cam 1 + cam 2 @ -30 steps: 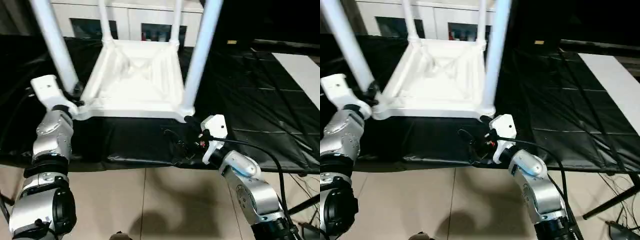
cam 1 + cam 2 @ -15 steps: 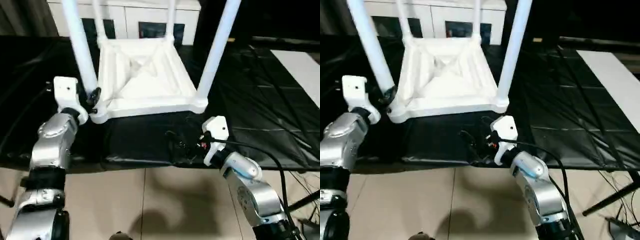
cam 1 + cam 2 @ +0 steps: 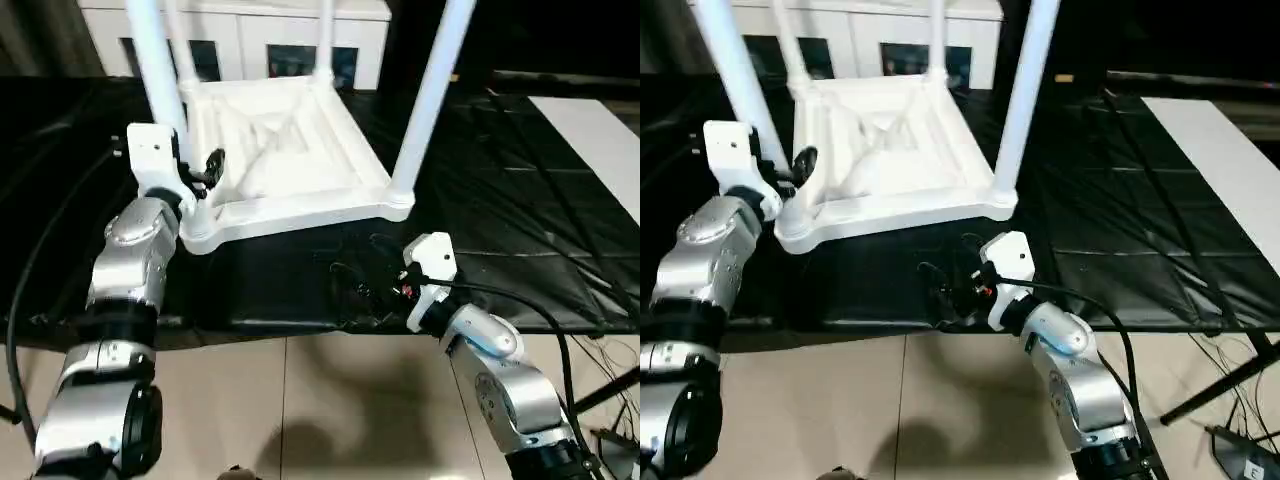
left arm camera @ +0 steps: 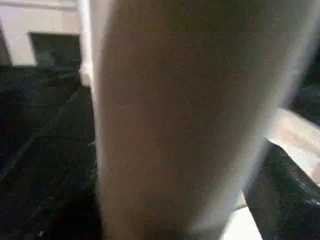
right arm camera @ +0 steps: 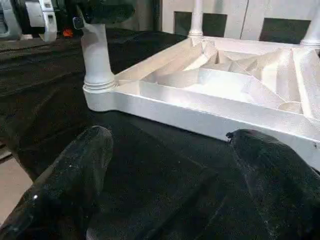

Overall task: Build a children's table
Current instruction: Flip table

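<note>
Grippers first: my left gripper (image 3: 200,172) sits at the near-left leg (image 3: 152,50) of the children's table (image 3: 285,150), black fingers (image 3: 212,162) spread around the tube just above its socket, not clamped as far as I can see. In the left wrist view that leg (image 4: 180,120) is right up against the lens. My right gripper (image 5: 170,170) hangs wide open and empty, low over the black cloth (image 3: 520,190), just short of the table's near edge.

The table lies upside down on that cloth. It's white plastic, ribbed underside facing up with diagonal braces meeting in the middle, round sockets at the corners. All four tapered legs stand up out of them, the near-right leg (image 3: 430,90) included.
</note>
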{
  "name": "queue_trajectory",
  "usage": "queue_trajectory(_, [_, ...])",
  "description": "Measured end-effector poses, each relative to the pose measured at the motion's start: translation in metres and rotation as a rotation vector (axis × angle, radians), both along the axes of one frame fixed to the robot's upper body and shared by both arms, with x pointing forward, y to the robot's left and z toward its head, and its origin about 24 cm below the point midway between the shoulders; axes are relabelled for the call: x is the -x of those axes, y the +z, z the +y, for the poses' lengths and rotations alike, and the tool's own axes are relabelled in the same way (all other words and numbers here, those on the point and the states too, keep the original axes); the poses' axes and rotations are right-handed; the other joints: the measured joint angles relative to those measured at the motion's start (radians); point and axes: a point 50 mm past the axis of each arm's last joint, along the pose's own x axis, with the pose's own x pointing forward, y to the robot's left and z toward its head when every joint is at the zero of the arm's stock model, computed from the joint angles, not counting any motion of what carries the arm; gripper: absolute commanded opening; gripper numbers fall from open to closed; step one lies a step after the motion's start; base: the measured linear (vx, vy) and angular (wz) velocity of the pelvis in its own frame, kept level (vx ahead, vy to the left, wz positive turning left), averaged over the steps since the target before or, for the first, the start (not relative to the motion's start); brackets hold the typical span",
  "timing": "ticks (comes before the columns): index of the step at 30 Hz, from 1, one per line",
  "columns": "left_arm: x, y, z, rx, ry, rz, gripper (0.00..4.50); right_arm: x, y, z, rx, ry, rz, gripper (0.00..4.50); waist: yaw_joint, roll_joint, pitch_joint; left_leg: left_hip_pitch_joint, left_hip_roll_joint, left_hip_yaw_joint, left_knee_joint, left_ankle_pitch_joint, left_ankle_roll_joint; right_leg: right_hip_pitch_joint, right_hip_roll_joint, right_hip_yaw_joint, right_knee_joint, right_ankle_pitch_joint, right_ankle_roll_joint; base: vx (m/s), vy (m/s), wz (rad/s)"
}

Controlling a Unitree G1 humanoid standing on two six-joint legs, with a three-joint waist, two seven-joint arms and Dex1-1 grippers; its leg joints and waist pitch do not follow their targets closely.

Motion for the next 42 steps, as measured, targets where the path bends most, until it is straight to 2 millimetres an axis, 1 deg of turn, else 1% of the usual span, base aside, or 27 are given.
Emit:
queue_trajectory(1, [0.0, -0.002, 0.001, 0.0, 0.013, 0.005, 3.36, 0.0, 0.0, 0.0, 0.0, 0.0, 0.0, 4.14, 0.0, 0.0, 0.0, 0.0, 0.0, 0.0, 0.0, 0.0, 0.0, 0.0, 0.0, 0.0, 0.0, 0.0, 0.0, 0.0, 0.0, 0.0])
queue_trajectory(3, [0.0, -0.004, 0.003, 0.007, 0.042, 0.013, 3.17, 0.0, 0.0, 0.0, 0.002, -0.002, 0.0, 4.14, 0.0, 0.0, 0.0, 0.0, 0.0, 0.0, 0.0, 0.0, 0.0, 0.0, 0.0, 0.0, 0.0, 0.0, 0.0, 0.0, 0.0, 0.0])
queue_trajectory(4, [0.0, -0.004, 0.004, 0.01, 0.052, 0.012, 3.17, 0.0, 0.0, -0.001, 0.003, -0.003, 0.0, 4.14, 0.001, 0.0, 0.0, 0.0, 0.0, 0.0, 0.0, 0.0, 0.0, 0.0, 0.0, 0.0, 0.0, 0.0, 0.0, 0.0, 0.0, 0.0])
queue_trajectory(5, [0.0, -0.004, 0.004, 0.014, 0.063, 0.01, 2.91, 0.0, 0.0, -0.001, 0.004, -0.006, 0.0, 4.14, 0.001, 0.0, 0.0, 0.0, 0.0, 0.0, 0.0, 0.0, 0.0, 0.0, 0.0, 0.0, 0.0, 0.0, 0.0, 0.0, 0.0, 0.0])
queue_trajectory(7, [0.0, -0.003, 0.005, 0.017, 0.071, 0.005, 2.87, 0.0, 0.0, -0.001, 0.004, -0.008, 0.0, 4.14, 0.002, 0.0, 0.0, 0.0, 0.0, 0.0, 0.0, 0.0, 0.0, 0.0, 0.0, 0.0, 0.0, 0.0, 0.0, 0.0, 0.0, 0.0])
queue_trajectory(9, [0.001, -0.001, 0.004, 0.022, 0.088, -0.006, 2.57, 0.0, 0.0, -0.001, 0.004, -0.009, 0.0, 4.14, 0.002, 0.0, 0.0, 0.0, 0.0, 0.0, 0.0, 0.0, 0.0, 0.0, 0.0, 0.0, 0.0, 0.0, 0.0, 0.0, 0.0, 0.0])
queue_trajectory(10, [0.002, 0.0, 0.004, 0.022, 0.094, -0.016, 2.46, 0.0, 0.0, -0.001, 0.004, -0.009, 0.0, 4.14, 0.002, 0.0, 0.0, 0.0, 0.0, 0.0, 0.0, 0.0, 0.0, 0.0, 0.0, 0.0, 0.0, 0.0, 0.0, 0.0, 0.0, 0.0])
queue_trajectory(13, [0.009, -0.001, 0.002, 0.025, 0.111, -0.047, 2.36, 0.0, 0.0, -0.001, 0.005, -0.012, 0.0, 4.14, 0.0, 0.0, 0.0, 0.0, 0.0, 0.001, 0.0, 0.0, 0.001, 0.0, 0.0, 0.0, 0.0, 0.0, 0.0, 0.0, 0.0, 0.0])
queue_trajectory(15, [0.012, -0.002, 0.0, 0.034, 0.114, -0.059, 2.09, -0.001, 0.0, -0.001, 0.006, -0.018, -0.001, 4.14, -0.002, -0.001, 0.0, 0.0, 0.0, 0.001, 0.0, 0.0, 0.001, 0.0, 0.0, 0.0, 0.0, 0.0, 0.0, 0.0, 0.0, 0.0])
queue_trajectory(19, [0.014, -0.002, -0.003, 0.036, 0.105, -0.062, 2.0, -0.005, -0.001, -0.002, 0.022, -0.06, 0.0, 4.14, -0.001, -0.001, 0.0, -0.001, 0.0, 0.002, 0.0, 0.001, 0.003, -0.002, 0.0, 0.001, 0.0, 0.0, 0.0, 0.0, 0.0, 0.0])
queue_trajectory(22, [0.014, -0.001, -0.012, 0.071, 0.085, -0.06, 1.97, -0.009, -0.001, -0.003, 0.002, -0.107, 0.02, 4.14, 0.005, -0.001, 0.0, -0.004, 0.0, 0.003, 0.0, 0.001, 0.004, -0.004, -0.001, 0.001, 0.0, 0.0, 0.0, 0.0, 0.0, 0.0])
queue_trajectory(24, [0.014, 0.0, -0.015, 0.104, 0.073, -0.06, 1.97, -0.013, -0.003, -0.004, -0.022, -0.142, 0.057, 4.14, 0.009, 0.0, 0.0, -0.007, 0.0, 0.004, 0.0, 0.003, 0.006, -0.008, -0.002, 0.001, 0.001, 0.0, 0.0, 0.0, 0.0, 0.0])
queue_trajectory(25, [0.015, 0.001, -0.017, 0.128, 0.067, -0.059, 1.97, -0.014, -0.003, -0.005, -0.052, -0.158, 0.087, 4.41, 0.011, 0.0, 0.0, -0.01, -0.001, 0.005, 0.0, 0.004, 0.007, -0.011, -0.003, 0.001, 0.001, 0.0, 0.0, 0.0, 0.0, 0.0])
queue_trajectory(26, [0.015, 0.002, -0.02, 0.164, 0.048, -0.057, 1.97, -0.015, -0.006, -0.007, -0.105, -0.187, 0.128, 4.48, 0.015, 0.001, 0.001, -0.012, -0.001, 0.008, -0.001, 0.009, 0.015, -0.013, -0.005, 0.0, 0.002, 0.0, 0.0, 0.0, 0.0, 0.0])
queue_trajectory(29, [0.017, 0.003, -0.031, 0.274, -0.004, -0.063, 1.99, -0.017, -0.007, -0.012, -0.19, -0.236, 0.173, 4.5, 0.029, 0.003, 0.002, -0.017, 0.0, 0.017, -0.001, 0.012, 0.02, -0.016, -0.007, 0.0, 0.003, 0.0, 0.0, 0.0, 0.0, 0.0])
queue_trajectory(31, [0.019, 0.0, -0.042, 0.356, -0.051, -0.063, 1.99, -0.02, -0.008, -0.013, -0.282, -0.281, 0.22, 4.5, 0.035, 0.003, 0.002, -0.018, 0.0, 0.019, 0.0, 0.012, 0.022, -0.016, -0.008, 0.0, 0.002, 0.0, 0.0, 0.0, 0.0, 0.0])
queue_trajectory(33, [0.02, 0.0, -0.053, 0.409, -0.093, -0.06, 1.99, -0.025, -0.006, -0.014, -0.373, -0.326, 0.254, 4.5, 0.035, 0.003, 0.002, -0.019, 0.0, 0.022, 0.001, 0.013, 0.024, -0.016, -0.008, 0.001, 0.002, 0.001, 0.0, 0.0, 0.0, 0.0])
queue_trajectory(35, [0.02, 0.003, -0.06, 0.417, -0.128, -0.066, 1.99, -0.029, -0.004, -0.016, -0.447, -0.356, 0.274, 4.5, 0.031, 0.003, 0.002, -0.019, 0.0, 0.022, 0.001, 0.013, 0.022, -0.016, -0.009, 0.0, 0.002, 0.002, 0.0, 0.0, 0.0, 0.0])
queue_trajectory(38, [0.022, 0.008, -0.065, 0.402, -0.151, -0.074, 1.99, -0.034, -0.002, -0.021, -0.542, -0.378, 0.3, 4.5, 0.026, 0.003, 0.002, -0.018, 0.0, 0.022, 0.0, 0.014, 0.02, -0.016, -0.009, 0.0, 0.003, 0.004, 0.003, 0.0, 0.0, 0.0])
queue_trajectory(42, [0.023, 0.009, -0.068, 0.389, -0.177, -0.071, 1.99, -0.043, -0.001, -0.024, -0.57, -0.399, 0.31, 4.5, 0.027, 0.005, 0.003, -0.017, 0.0, 0.022, 0.0, 0.016, 0.018, -0.017, -0.009, 0.001, 0.006, 0.004, 0.003, 0.0, 0.0, 0.0])
